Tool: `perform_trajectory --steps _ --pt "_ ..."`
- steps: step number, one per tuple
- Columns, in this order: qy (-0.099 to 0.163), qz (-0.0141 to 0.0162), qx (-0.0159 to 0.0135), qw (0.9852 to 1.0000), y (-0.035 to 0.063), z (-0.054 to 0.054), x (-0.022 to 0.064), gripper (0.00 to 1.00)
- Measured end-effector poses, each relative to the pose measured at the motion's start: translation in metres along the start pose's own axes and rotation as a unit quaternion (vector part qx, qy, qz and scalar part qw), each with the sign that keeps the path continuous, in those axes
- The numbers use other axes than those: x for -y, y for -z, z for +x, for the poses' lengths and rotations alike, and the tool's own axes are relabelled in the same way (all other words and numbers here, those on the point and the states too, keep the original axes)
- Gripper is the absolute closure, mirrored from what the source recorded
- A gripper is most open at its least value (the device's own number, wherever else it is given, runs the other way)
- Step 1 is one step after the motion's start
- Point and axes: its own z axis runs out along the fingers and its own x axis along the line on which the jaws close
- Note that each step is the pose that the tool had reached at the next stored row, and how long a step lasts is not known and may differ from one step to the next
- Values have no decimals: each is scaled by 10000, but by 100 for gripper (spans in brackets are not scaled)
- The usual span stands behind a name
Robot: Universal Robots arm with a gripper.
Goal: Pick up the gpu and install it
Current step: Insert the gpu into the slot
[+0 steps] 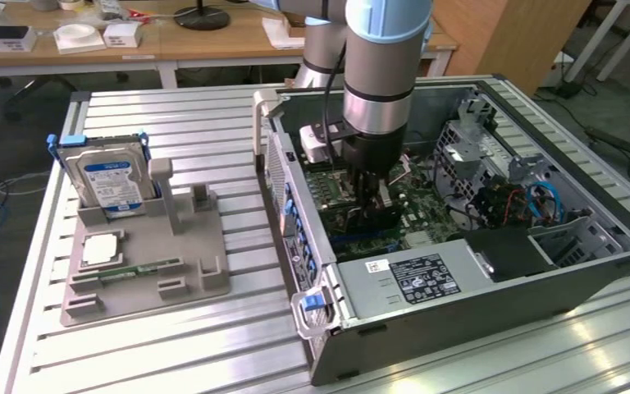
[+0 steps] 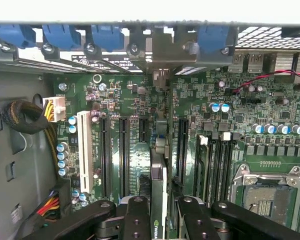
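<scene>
Exterior view: the arm (image 1: 386, 49) reaches down into the open computer case (image 1: 458, 328) on the bench (image 1: 184, 345), carrying the graphics card (image 1: 367, 217) upright. Wrist view: the fingers (image 2: 137, 220) are pinched narrowly on it, edge-on, seemingly to line it up with a slot in the green board (image 2: 140, 105).

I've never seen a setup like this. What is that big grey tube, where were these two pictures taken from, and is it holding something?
The grey tube is a robot arm. It reaches down into an open computer case that lies on a ribbed metal table. One picture comes from a camera off the arm. The other comes from a camera on the arm's wrist, looking at the green motherboard. The gripper at the arm's tip is closed on the gpu, a thin card held edge-on over the board. Beside the case, a grey holder carries a hard drive and a memory stick.
</scene>
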Motion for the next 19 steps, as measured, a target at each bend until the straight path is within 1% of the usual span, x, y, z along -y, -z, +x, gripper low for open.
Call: perform_trajectory --steps 19 --pt "0 5 3 10000 34 -3 5 74"
